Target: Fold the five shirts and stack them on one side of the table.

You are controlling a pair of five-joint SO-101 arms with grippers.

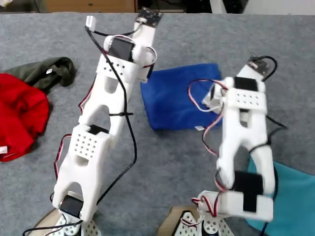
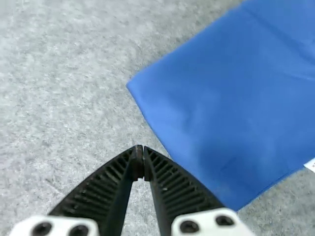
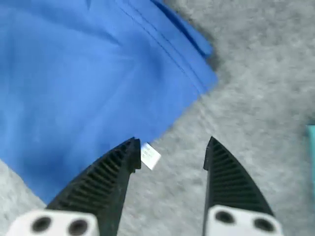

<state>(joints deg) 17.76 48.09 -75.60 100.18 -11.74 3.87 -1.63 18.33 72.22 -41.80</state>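
A folded blue shirt (image 1: 179, 96) lies flat in the middle of the grey table (image 1: 162, 162). My left gripper (image 2: 139, 158) is shut with nothing in it, well above the bare table beside one corner of the blue shirt (image 2: 231, 93). My right gripper (image 3: 172, 145) is open at the opposite edge of the blue shirt (image 3: 83, 83), one finger over the cloth beside a small white tag (image 3: 150, 156), the other over the table. A red shirt (image 1: 19, 118) and a dark green shirt (image 1: 44, 71) lie crumpled at the far left.
A teal shirt (image 1: 290, 196) lies at the near right corner beside the right arm's base, and its edge (image 3: 312, 142) shows past the right gripper. Both white arms stretch from the near edge across the table toward the blue shirt.
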